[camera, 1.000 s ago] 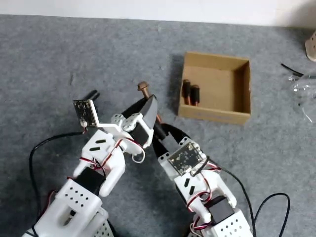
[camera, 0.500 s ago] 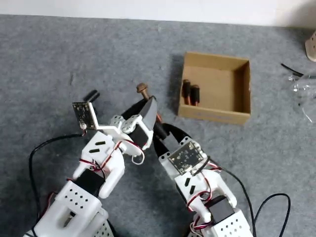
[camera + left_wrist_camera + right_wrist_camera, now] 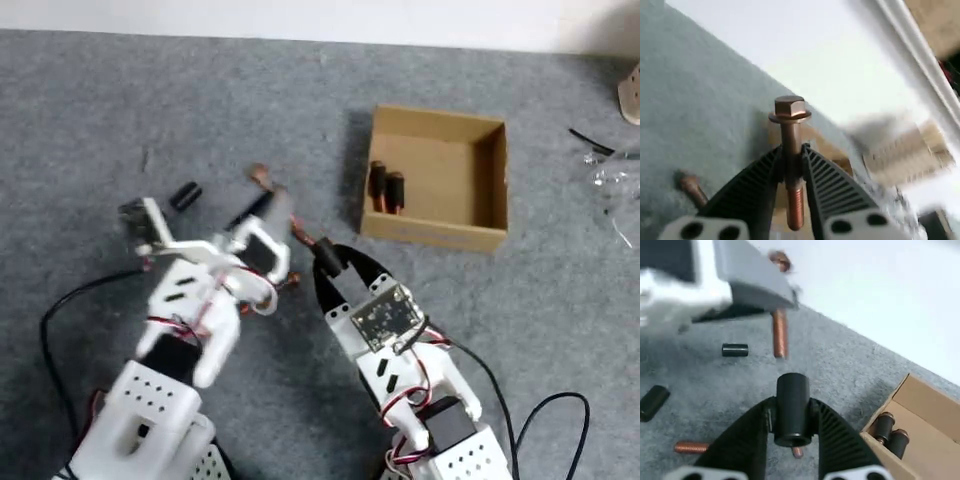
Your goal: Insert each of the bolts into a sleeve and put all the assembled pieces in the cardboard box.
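The left pincer (image 3: 791, 150) is clamped on the shank of a copper-coloured hex-head bolt (image 3: 789, 107), with the flanged head standing clear past the fingertips and the threaded end showing between the ribbed black jaws. The right pincer (image 3: 791, 405) is closed on a short black cylindrical sleeve (image 3: 791, 387), gripped around its sides with one open end facing the wrist camera. In the high view the two pincers sit near each other in the middle of the grey carpet-like surface (image 3: 100, 100), the left one's bolt (image 3: 260, 174) up and to the left of the right one's sleeve (image 3: 327, 256). In the right wrist view the bolt and sleeve are apart, not touching. The open brown cardboard box (image 3: 430, 235) lies just beyond the right pincer, and two assembled pieces (image 3: 386, 187), each a dark sleeve with a copper bolt in it, lie side by side against its inner wall. A loose black sleeve (image 3: 185, 195) lies on the surface beside the left arm. The right wrist view shows another stray sleeve (image 3: 652, 401) and a loose copper bolt (image 3: 690, 446) on the surface.
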{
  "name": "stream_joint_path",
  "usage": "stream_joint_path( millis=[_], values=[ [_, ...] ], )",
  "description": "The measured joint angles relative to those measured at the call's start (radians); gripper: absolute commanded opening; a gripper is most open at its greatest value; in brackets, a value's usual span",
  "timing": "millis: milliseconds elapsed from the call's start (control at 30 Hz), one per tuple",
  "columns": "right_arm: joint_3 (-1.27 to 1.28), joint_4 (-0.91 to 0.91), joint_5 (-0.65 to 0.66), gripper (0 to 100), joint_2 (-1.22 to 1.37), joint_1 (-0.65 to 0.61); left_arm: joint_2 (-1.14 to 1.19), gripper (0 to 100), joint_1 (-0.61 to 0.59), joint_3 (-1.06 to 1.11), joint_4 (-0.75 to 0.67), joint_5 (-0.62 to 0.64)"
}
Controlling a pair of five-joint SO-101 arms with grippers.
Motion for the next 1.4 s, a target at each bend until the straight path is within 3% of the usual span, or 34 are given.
stream_joint_path(
  millis=[167,467,1400],
  values=[
    [0.0,-0.002,-0.008,0.4,0.0,0.003,0.0,1,-0.02,0.0,0.0,0.021],
    [0.0,-0.005,-0.008,0.4,0.0,0.008,0.0,1,0.132,0.0,0.0,-0.018],
    [0.0,-0.02,-0.006,0.4,0.002,0.023,-0.015,1,0.172,0.008,0.074,-0.06]
  ],
)
